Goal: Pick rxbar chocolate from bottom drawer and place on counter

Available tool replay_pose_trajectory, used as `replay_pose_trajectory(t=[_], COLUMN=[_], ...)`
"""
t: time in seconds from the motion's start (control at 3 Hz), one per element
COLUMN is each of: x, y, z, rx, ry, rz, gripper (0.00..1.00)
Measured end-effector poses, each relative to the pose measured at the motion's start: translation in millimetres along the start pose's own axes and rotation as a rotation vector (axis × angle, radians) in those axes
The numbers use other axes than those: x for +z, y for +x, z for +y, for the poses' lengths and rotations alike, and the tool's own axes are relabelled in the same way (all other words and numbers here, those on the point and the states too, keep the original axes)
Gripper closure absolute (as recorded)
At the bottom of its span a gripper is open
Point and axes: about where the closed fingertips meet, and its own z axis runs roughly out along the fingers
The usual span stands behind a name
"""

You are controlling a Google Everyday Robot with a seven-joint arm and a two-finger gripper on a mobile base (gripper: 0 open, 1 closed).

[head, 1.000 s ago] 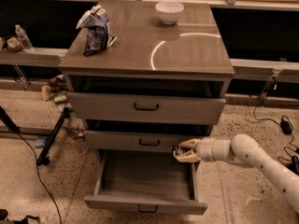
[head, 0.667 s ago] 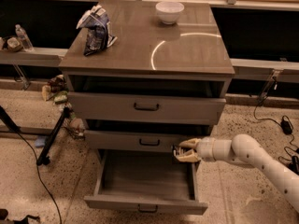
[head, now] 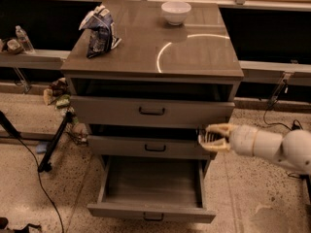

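A: What sits on the glossy grey-brown counter (head: 194, 57)?
B: A crumpled blue-and-white chip bag (head: 99, 31) on the left and a white bowl (head: 176, 12) at the far edge.
A: And the pulled-out light grey bottom drawer (head: 150, 211)?
B: Its far end hides under the middle drawer.
A: The cream two-finger gripper (head: 204, 138)?
B: It's at the middle drawer's right end, pinching the small black rxbar chocolate (head: 208, 136), which is hard to make out.
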Motion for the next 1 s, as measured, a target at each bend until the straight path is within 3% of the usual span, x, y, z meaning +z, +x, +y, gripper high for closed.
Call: replay_pose_trajectory(t=[0.33, 0.67, 1.0], x=[-53.4, -82.5, -93.4], y=[-96.1, -154.7, -164.3], z=[-36.4, -72.1, -82.9], rx=[-0.130, -0.178, -0.194], ry=[-0.017, -0.049, -0.042], rz=[-0.045, -0.053, -0.061], gripper=[1.00, 1.00, 1.00])
